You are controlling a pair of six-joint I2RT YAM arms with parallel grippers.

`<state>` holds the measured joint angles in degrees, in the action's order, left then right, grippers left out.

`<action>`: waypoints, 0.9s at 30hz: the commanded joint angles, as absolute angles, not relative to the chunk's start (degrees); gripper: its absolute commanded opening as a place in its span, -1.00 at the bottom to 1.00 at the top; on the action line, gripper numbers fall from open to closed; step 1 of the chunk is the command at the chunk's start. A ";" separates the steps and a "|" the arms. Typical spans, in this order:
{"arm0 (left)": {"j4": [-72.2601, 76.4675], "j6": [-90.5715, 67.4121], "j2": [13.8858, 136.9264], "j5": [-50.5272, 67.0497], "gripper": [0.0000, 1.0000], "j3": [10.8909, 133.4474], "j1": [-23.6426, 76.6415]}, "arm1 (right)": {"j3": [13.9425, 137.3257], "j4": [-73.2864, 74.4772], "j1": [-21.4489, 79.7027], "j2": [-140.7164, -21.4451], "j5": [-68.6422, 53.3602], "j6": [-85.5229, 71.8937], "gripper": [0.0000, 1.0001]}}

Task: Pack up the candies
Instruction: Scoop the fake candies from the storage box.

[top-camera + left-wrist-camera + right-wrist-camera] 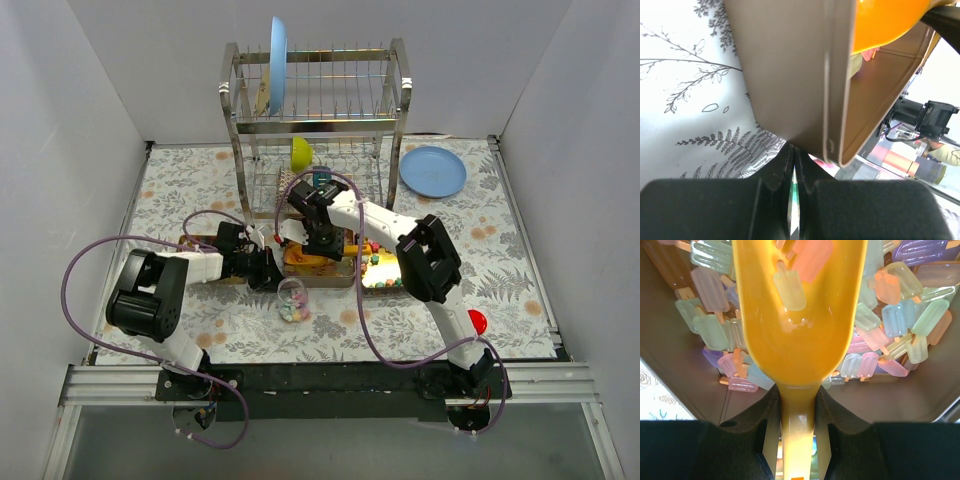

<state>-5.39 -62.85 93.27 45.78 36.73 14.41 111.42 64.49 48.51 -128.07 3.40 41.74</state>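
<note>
"At the middle of the overhead view, what have you got?"

"Both my arms meet at a brown bin (312, 262). The candies (900, 315) are heaped inside it, filling the upper part of my right wrist view. They are small ice-lolly shapes on pale sticks, translucent, in pastel pink, green, blue, lilac and orange. At least three lie in the orange-yellow scoop (795, 340), one pale yellow-green and the others pink."

"And the jaws?"

"My right gripper (797, 407) is clamped on the scoop's handle at lower centre. My left gripper (792, 160) has its fingers pressed almost together, with only a sliver of light between them. Their tips sit at the bin's lower corner, but I cannot tell whether they pinch it. More sweets sit in a glass jar (293, 300) just below the bin."
</note>
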 commanded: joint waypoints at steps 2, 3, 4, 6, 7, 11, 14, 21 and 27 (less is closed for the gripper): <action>-9.56 -58.19 88.69 47.46 -1.00 42.09 14.41 | 105.56 55.02 48.52 -124.28 -2.72 41.32 -0.97; -10.28 -57.84 88.33 47.55 -1.00 42.45 14.33 | 105.30 54.41 48.43 -123.93 -2.81 40.79 -0.97; -10.89 -57.05 88.07 47.81 -1.00 42.80 14.33 | 105.12 53.88 48.34 -123.66 -3.25 40.52 -0.97; -12.21 -56.43 87.02 47.90 -1.00 43.59 14.15 | 105.73 53.09 48.08 -123.31 -3.78 39.90 -0.97; -12.74 -55.90 86.75 47.73 -1.00 44.03 14.15 | 106.25 53.26 47.99 -123.31 -4.13 39.82 -0.97; -19.05 -52.05 85.78 47.38 -1.00 46.05 13.45 | 108.54 53.09 46.76 -122.96 -6.85 39.02 -0.97; -23.62 -47.74 84.91 46.32 -0.99 47.11 12.75 | 106.18 51.34 45.44 -120.60 -9.93 39.29 -0.97; -32.87 -41.32 81.30 47.55 -0.64 49.13 12.04 | 94.58 45.01 43.95 -114.61 -12.04 38.76 -0.97; -35.24 -39.73 79.72 47.20 -0.53 50.62 12.04 | 90.79 42.55 42.02 -111.89 -12.04 36.21 -0.97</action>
